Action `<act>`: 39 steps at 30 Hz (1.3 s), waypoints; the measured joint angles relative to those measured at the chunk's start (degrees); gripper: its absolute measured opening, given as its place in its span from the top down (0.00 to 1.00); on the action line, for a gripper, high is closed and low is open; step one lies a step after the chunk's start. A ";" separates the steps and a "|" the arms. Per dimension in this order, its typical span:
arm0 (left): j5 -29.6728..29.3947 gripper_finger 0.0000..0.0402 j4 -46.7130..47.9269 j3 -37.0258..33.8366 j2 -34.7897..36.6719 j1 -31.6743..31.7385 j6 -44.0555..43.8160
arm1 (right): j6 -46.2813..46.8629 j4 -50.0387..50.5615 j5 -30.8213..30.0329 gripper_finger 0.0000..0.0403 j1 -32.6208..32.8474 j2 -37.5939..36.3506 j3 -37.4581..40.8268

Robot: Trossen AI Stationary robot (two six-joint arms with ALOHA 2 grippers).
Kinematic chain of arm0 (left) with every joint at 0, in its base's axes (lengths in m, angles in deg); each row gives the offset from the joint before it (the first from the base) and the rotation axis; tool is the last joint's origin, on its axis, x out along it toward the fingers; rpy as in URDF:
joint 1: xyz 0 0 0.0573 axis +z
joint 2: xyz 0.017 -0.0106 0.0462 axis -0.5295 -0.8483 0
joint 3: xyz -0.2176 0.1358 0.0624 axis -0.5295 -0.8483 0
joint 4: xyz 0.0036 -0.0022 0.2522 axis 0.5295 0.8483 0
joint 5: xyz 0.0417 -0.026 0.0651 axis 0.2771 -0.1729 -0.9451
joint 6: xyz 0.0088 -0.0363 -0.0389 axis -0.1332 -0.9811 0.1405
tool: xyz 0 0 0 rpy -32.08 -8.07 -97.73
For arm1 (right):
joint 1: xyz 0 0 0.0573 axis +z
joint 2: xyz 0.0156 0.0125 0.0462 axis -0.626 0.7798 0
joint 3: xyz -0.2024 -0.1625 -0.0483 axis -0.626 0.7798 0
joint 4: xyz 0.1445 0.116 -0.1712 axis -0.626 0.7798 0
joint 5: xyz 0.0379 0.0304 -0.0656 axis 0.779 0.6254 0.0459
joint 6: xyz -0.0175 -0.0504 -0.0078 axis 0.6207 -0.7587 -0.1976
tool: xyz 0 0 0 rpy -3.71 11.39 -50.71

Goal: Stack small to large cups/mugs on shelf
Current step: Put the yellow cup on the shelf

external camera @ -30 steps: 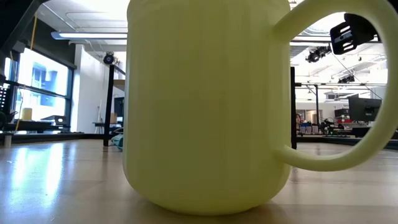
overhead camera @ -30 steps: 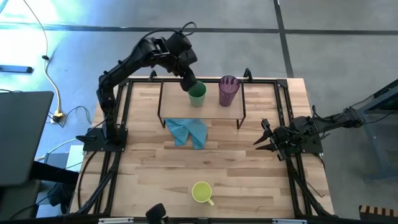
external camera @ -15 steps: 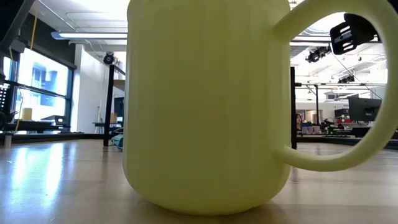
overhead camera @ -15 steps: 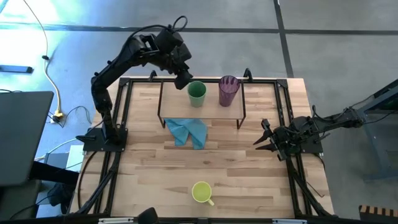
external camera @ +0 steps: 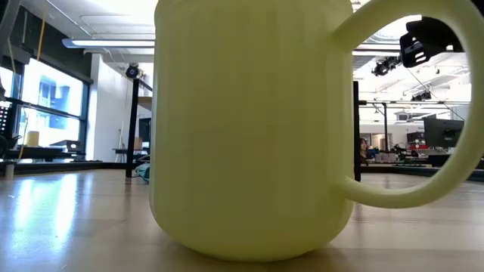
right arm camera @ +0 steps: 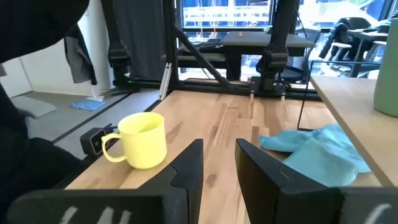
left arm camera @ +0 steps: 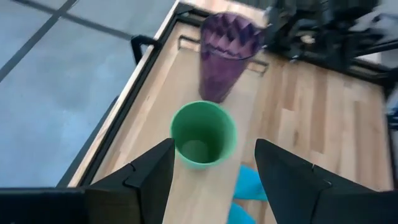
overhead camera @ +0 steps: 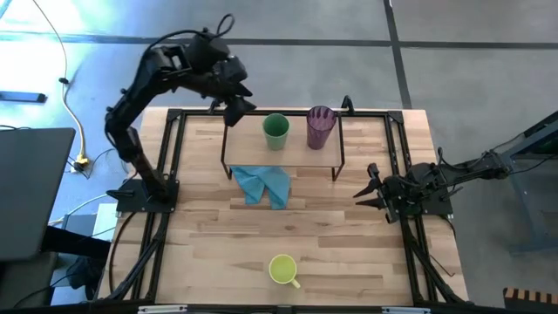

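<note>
On the shelf [overhead camera: 248, 148], a low light-wood board on dark legs by the table's far edge, the green cup [overhead camera: 275, 129] and the purple tumbler [overhead camera: 319, 126] stand upright side by side on their bases. My left gripper [overhead camera: 234, 109] hovers open just left of the green cup; its wrist view looks down into the green cup [left arm camera: 203, 134], with the purple tumbler [left arm camera: 227, 56] behind. The yellow-green mug [overhead camera: 283, 269] stands near the table's near edge and fills the low view [external camera: 249, 128]. My right gripper [overhead camera: 370, 194] waits open at the table's right side.
A light blue cloth [overhead camera: 264, 183] lies crumpled on the table just in front of the shelf, also in the right wrist view [right arm camera: 317, 149]. Black rails [overhead camera: 174, 157] frame the tabletop. Bare wood stretches between cloth and mug.
My left gripper has drawn back from the green cup's rim, moving toward the table's left and far edge with its arm swinging outward. The green cup has stayed upright on the shelf beside the purple tumbler.
</note>
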 joint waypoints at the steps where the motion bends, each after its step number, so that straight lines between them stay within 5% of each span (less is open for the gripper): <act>1: 0.93 0.47 -0.04 0.00 0.66 0.00 0.00 | 0.00 -0.16 -0.09 0.79 0.00 0.01 0.01; 16: 13.82 0.47 -3.60 -0.79 7.63 -3.66 2.98 | -0.17 -0.48 -5.37 0.79 0.00 0.00 0.01; 24: 13.44 0.47 -7.43 -0.80 9.13 -10.12 4.37 | -0.26 -2.35 -5.60 0.79 0.00 0.00 0.01; 39: 1.22 0.47 -7.53 -0.81 9.23 -22.63 3.00 | 0.20 -3.06 -5.58 0.79 0.00 0.00 -0.01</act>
